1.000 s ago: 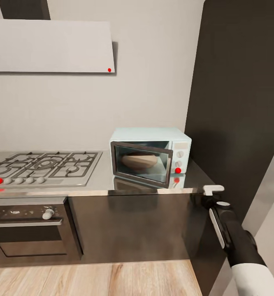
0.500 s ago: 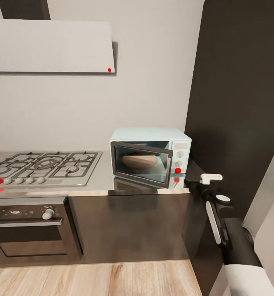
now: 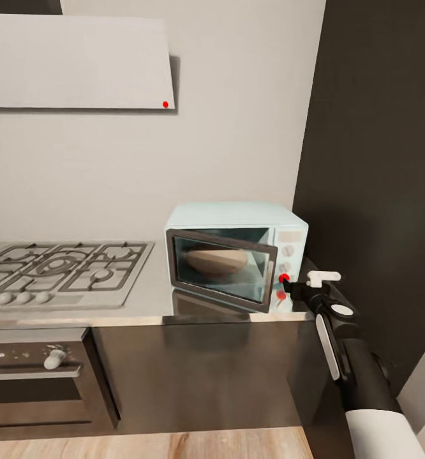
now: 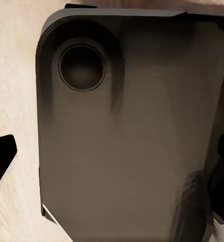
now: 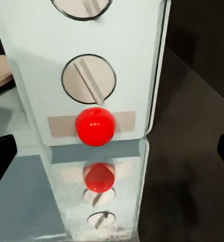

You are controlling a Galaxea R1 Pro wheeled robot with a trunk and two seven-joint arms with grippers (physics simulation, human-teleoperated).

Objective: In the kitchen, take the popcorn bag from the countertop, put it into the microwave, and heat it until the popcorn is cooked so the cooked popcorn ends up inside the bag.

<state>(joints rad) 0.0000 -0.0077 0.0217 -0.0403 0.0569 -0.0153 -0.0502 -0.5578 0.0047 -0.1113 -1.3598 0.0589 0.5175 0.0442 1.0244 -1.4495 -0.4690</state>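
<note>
The head camera shifted, so the whole kitchen sat differently in its view: the microwave (image 3: 236,255) appeared larger and slightly lower, and the hob slid toward the left edge. Apart from that, the right arm rose and reached forward, carrying the right tool (image 3: 288,282) from the tabletop (image 3: 150,299) front edge up to the microwave's side panel, its tip right at the red button (image 3: 283,278).

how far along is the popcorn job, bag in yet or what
Done: the bag sits inside the microwave, seen through the glass door, which looks slightly ajar. In hand: the right gripper is at the control panel, lined up on the red button below the knobs. Left: starting the heat and cooking the popcorn; the kernels cannot be made out.
</note>
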